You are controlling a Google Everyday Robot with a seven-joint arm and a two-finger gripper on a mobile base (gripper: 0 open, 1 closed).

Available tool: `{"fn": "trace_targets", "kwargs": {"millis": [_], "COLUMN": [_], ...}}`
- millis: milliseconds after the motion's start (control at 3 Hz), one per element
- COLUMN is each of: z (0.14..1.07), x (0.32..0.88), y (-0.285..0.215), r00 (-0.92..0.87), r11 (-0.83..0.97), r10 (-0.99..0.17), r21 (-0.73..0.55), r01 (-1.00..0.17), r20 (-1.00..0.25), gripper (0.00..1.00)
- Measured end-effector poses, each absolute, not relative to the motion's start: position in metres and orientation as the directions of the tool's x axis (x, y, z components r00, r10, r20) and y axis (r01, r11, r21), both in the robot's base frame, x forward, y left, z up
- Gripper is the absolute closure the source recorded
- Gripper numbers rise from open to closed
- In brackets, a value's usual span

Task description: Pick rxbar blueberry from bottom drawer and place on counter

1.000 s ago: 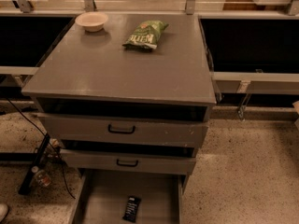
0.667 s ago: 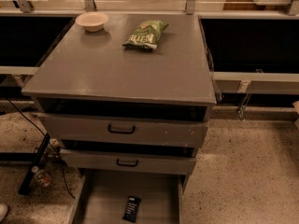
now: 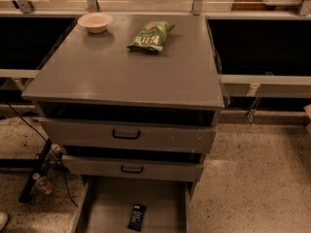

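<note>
The rxbar blueberry (image 3: 137,217), a small dark bar with pale lettering, lies flat on the floor of the bottom drawer (image 3: 109,205), which is pulled out at the lower edge of the camera view. Above it rises the grey cabinet with its broad flat counter (image 3: 121,69). The gripper is not in view, and neither is any part of the arm.
A green chip bag (image 3: 151,35) and a pale bowl (image 3: 95,22) sit at the back of the counter. Two upper drawers with black handles (image 3: 126,135) stand slightly ajar. Cables and a black stand foot (image 3: 34,178) lie on the speckled floor at left. A metal rail (image 3: 265,79) runs at right.
</note>
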State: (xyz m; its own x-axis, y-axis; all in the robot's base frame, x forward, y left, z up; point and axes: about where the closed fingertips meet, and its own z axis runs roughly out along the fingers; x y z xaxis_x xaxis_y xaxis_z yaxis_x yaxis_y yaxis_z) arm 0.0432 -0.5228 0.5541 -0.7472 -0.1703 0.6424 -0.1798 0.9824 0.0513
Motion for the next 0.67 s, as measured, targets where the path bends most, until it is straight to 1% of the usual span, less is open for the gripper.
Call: {"fn": "trace_targets", "kwargs": {"millis": [333,667], "z": [0.547,0.545], "x": [0.0202,0.0235], "y": [-0.5063,-0.5004], "r00": [-0.705,-0.7], "r11": [0.974,0.961], "r10": [-0.212,-0.258], "r21": [0.092,0.103], "r01": [-0.205,-0.256], "r20": [0.677,0.665], "gripper": [0.0,0.0]}}
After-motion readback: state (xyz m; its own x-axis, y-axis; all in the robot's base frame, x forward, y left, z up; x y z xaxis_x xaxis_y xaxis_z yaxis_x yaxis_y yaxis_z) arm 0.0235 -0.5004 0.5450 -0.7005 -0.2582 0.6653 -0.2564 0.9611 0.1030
